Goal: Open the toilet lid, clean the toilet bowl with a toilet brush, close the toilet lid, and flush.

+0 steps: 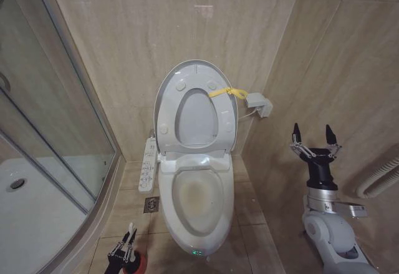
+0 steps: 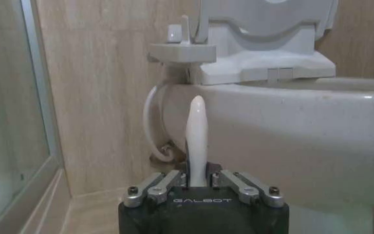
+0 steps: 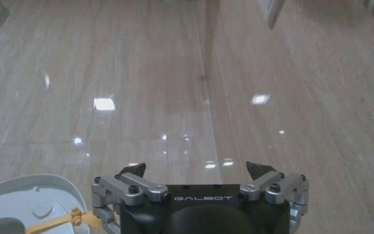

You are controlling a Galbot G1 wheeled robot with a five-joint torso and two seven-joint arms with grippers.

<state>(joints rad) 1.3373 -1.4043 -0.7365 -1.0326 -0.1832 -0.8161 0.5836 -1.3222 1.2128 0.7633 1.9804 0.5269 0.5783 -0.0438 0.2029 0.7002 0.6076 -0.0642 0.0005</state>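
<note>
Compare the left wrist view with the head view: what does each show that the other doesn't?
Left wrist only: the left end effector shut on the toilet brush handle, seen close, and a white hose beside the toilet bowl. Head only: the bowl's stained inside, the raised toilet lid with its yellow strap, and the right end effector, open, beside the toilet. Both: bowl, brush handle, left end effector.

The tiled floor (image 1: 249, 208) is carrying the toilet bowl (image 1: 198, 208) at centre — a square drain (image 1: 151, 205) lying at its nine o'clock — and a red holder (image 1: 138, 264) (partly hidden) sitting at seven o'clock.
</note>
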